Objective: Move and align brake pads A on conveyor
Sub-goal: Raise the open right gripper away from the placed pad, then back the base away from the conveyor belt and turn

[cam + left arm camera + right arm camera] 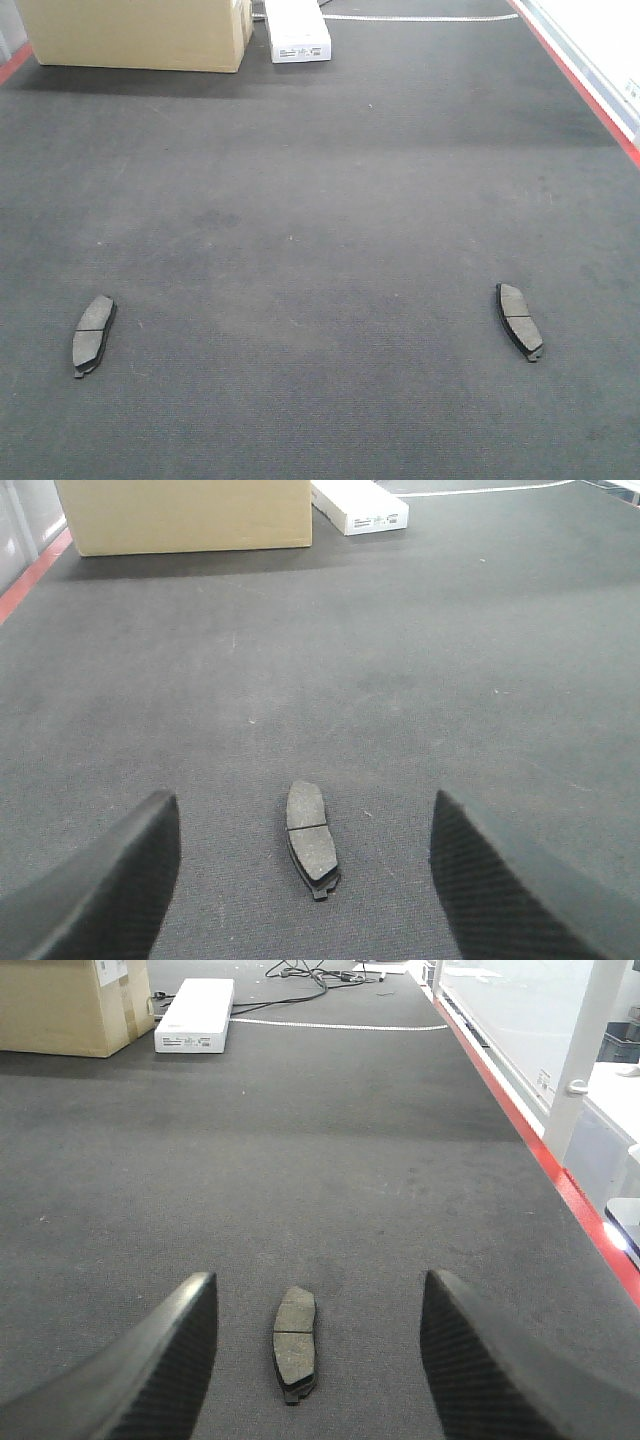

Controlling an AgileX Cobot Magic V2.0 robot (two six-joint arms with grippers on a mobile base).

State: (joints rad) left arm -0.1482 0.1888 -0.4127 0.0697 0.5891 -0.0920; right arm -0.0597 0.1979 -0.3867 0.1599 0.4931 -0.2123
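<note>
The dark worktop (pixel 320 200) carries a cardboard box (pixel 135 35) and a smaller white box (pixel 297 35) near its far-left corner. The left gripper (pixel 302 798) gapes wide, empty, framing the near-left brake pad (pixel 312 840). The right gripper (pixel 317 1278), slightly less spread and empty, frames the near-right brake pad (pixel 295 1343).

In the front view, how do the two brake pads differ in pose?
The left brake pad lies toward the left of the conveyor, far end angled rightward; the right brake pad lies toward its right, angled leftward. Both lie flat, friction face up.
</note>
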